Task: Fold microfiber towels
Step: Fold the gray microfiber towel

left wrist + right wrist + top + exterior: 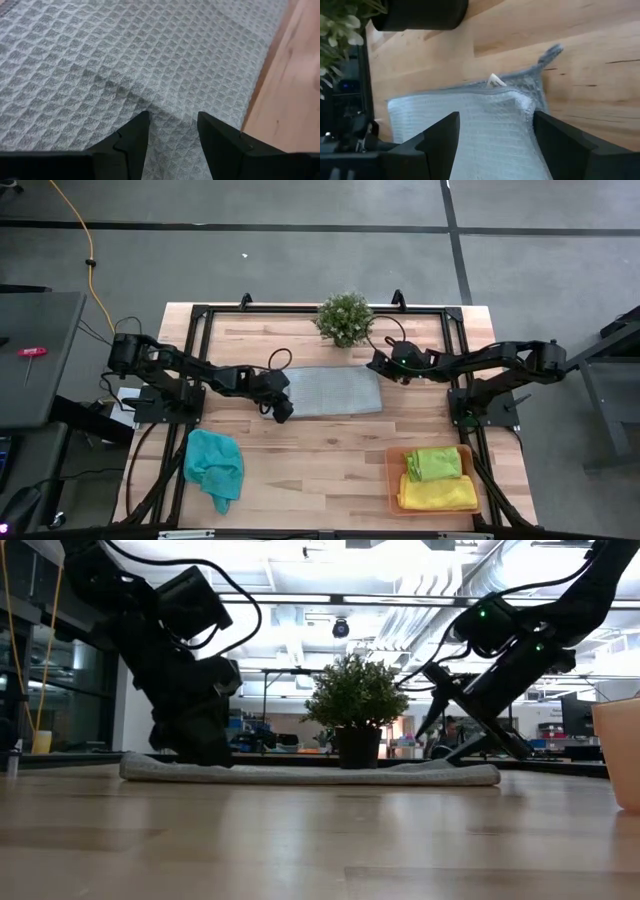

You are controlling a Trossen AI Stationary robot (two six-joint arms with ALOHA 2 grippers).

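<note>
Grey waffle-weave towel (335,391) lies flat, folded to long strip on surface (330,450) — left gripper (171,131) and right gripper (496,131) over opposite ends, jaws open.

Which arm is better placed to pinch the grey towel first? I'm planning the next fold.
Probably left: the left gripper is open, fingers down on the grey towel. The right gripper is also open, above its opposite end.

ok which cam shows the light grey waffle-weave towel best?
High view: the whole light grey waffle-weave towel lies flat mid-table between the left gripper and right gripper. Low view gives only its thin edge. Left wrist shows close weave, right wrist one end with a white tag.
</note>
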